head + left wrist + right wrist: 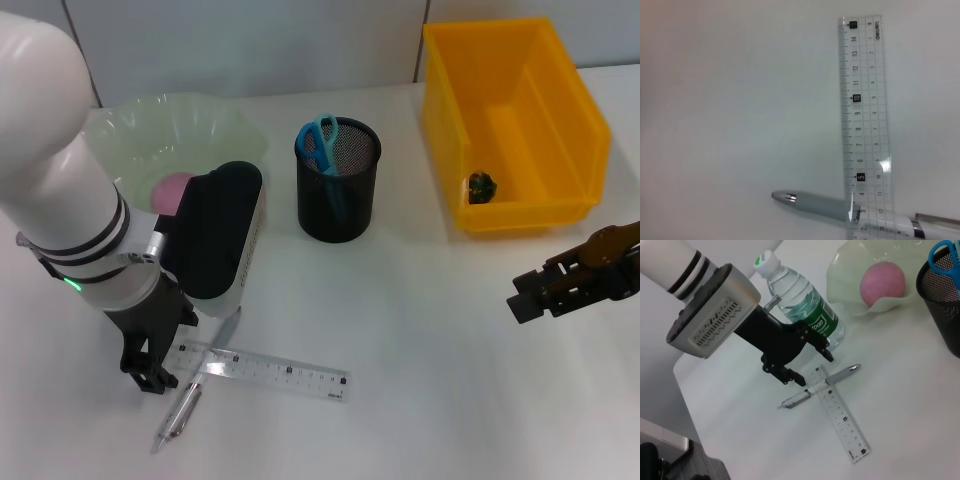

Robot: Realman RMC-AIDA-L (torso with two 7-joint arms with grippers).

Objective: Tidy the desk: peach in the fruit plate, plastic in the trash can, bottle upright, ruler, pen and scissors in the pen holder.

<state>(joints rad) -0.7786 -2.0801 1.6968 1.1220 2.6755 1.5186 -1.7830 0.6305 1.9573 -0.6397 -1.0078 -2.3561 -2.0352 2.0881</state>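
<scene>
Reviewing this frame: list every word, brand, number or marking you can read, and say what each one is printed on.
"deli" – brand at the end of the clear ruler, left wrist view.
"5", "10", "15" – boxed marks on the ruler's centimetre scale; smaller numerals run between them.
A second, smaller number column on the ruler: too small to read reliably.
Green label on the bottle: white lettering, too blurred to read.
Pen: no text visible.

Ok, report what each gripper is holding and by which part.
Nothing is held. The left gripper hovers open above the ruler and pen; the right gripper is empty near the yellow bin.
</scene>
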